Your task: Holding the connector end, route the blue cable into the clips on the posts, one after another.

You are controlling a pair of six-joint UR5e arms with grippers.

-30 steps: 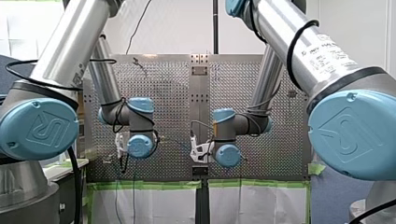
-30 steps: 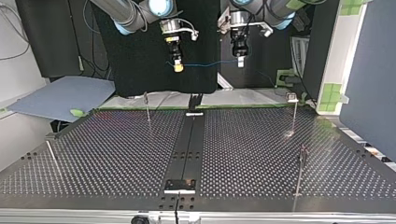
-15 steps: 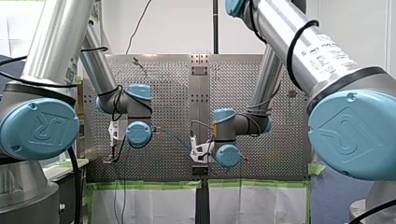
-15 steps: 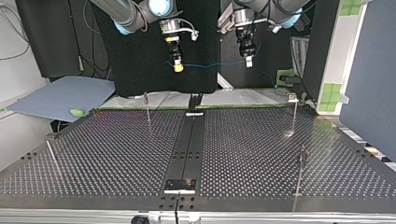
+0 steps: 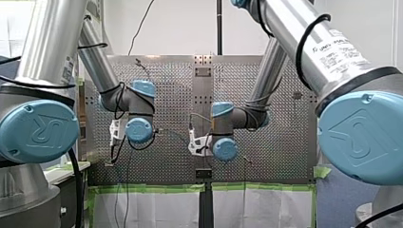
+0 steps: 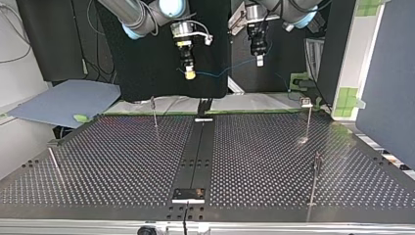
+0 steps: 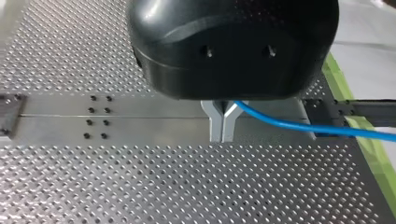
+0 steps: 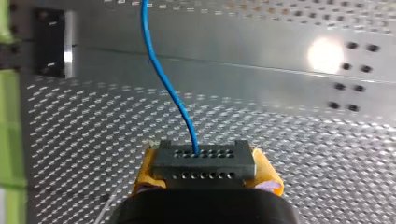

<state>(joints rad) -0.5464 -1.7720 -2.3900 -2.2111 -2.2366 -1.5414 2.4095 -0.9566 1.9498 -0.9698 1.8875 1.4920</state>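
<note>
In the right wrist view my right gripper (image 8: 208, 181) is shut, its yellow pads clamping a dark connector block (image 8: 204, 161). The blue cable (image 8: 168, 88) leaves the block and runs ahead over the perforated table. In the left wrist view my left gripper (image 7: 222, 135) has its metal fingers shut on the blue cable (image 7: 299, 127), which trails off to one side. The top view shows both grippers high above the table's far edge, my right gripper (image 6: 189, 73) at the left and my left gripper (image 6: 259, 59) at the right. The cable (image 6: 222, 73) sags between them.
Thin posts with clips stand on the perforated table (image 6: 122, 161): one far left (image 6: 154, 111), one far right (image 6: 309, 117), one near right (image 6: 315, 178); a leaning one (image 6: 53, 159) at the near left. A dark rail (image 6: 195, 156) runs down the middle.
My left gripper rose slightly and shifted toward the top view's right. My right gripper moved a little right and down. The cable between them now slopes instead of hanging level.
</note>
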